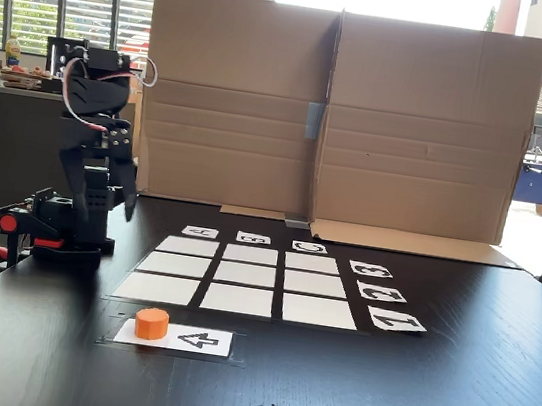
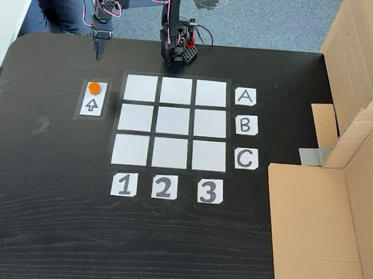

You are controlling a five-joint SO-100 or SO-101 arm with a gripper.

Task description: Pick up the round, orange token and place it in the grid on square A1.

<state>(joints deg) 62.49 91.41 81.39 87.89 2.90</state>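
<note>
Starting nearest in a fixed view, we count one token point(image 1: 151, 323) on one arrow card point(image 1: 193, 339), then nine grid point(image 1: 240, 280) squares, six label cards, and far left one gripper point(image 1: 127, 205), partly open, empty.

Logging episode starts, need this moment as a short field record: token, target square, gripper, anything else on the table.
token: orange token sits on the arrow card, left of the grid in the top-down fixed view
grid: grid has all nine squares bare
square A1: square A1 is the corner cell nearest the token, unoccupied
gripper: gripper points down above the table just beyond the token, holding nothing; partly open
surroundings: cardboard wall stands behind the grid
</note>
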